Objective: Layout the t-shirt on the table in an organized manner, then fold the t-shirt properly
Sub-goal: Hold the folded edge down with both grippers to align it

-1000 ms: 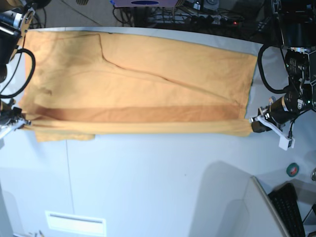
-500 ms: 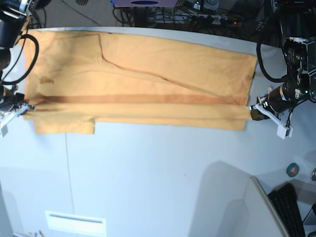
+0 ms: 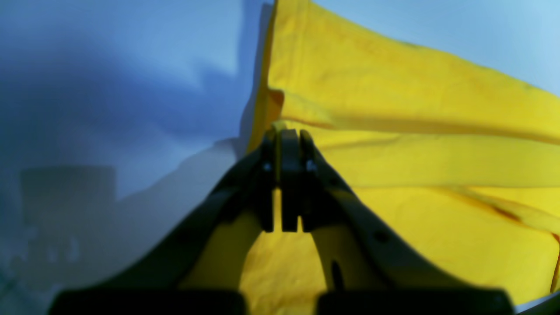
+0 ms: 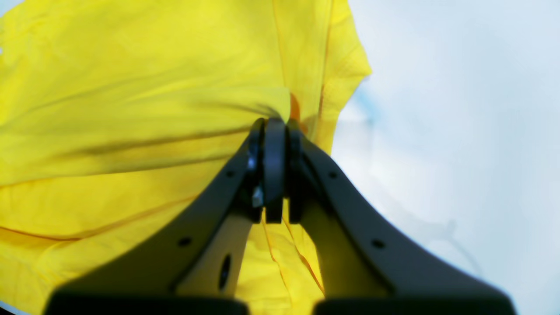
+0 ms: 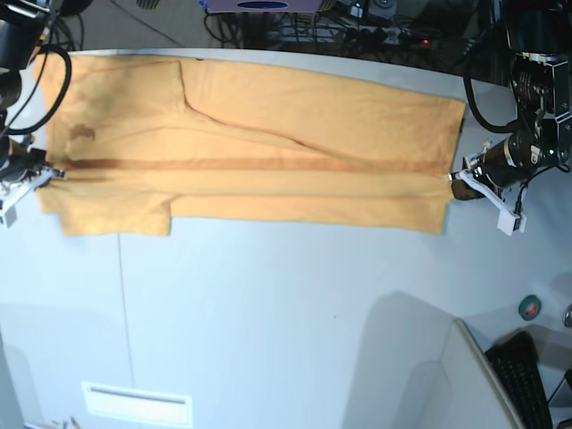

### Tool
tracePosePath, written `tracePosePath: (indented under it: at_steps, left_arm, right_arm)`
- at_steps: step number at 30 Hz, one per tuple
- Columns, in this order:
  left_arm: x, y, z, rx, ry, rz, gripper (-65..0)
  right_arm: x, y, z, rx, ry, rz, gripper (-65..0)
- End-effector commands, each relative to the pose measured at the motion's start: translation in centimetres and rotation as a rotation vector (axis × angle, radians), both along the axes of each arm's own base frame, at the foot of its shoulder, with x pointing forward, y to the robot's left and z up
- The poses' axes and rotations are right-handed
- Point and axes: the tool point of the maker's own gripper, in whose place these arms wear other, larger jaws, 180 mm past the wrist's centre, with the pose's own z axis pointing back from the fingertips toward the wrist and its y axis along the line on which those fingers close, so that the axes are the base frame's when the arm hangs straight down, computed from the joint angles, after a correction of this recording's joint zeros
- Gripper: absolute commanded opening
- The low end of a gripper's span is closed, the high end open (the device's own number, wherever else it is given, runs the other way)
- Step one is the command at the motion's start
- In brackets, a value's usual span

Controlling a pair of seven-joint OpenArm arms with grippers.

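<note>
The orange-yellow t-shirt lies stretched wide across the far half of the table, with a lengthwise fold line running through it and its near edge doubled over. My left gripper is at the shirt's right end, shut on a pinch of the cloth. At the shirt's left end my right gripper is likewise shut on the fabric edge. In the wrist views the t-shirt spreads out beyond each closed jaw pair.
A roll of green tape and a black keyboard sit at the near right, beside a pale raised panel. A white label is at the table's near left. Cables and equipment line the far edge.
Both grippers have carried the shirt's held edge toward the far side of the table, and the folded-over strip has grown wider and settled flatter.
</note>
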Motion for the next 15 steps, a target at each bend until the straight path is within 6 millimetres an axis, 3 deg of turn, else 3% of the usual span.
tracePosePath:
  at_steps: [1,7,12,15]
  left_arm:
    - [1.2,0.6,1.5,0.014,-0.053,0.001,-65.0]
    - [1.2,0.6,1.5,0.014,-0.053,0.001,-65.0]
    - [1.3,0.7,1.6,0.016,-0.055,0.002,-65.0]
    - [1.3,0.6,1.6,0.015,-0.054,0.001,-65.0]
  right_arm:
    - [1.2,-1.2,1.4,-0.03,-0.045,-0.002,-65.0]
    - [0.7,-1.1,1.2,-0.023,-0.013,0.001,-65.0]
    - [1.4,-1.0,2.8,-0.049,-0.036,0.021,-65.0]
    - [1.2,-0.5,2.8,-0.041,-0.022,0.027,-65.0]
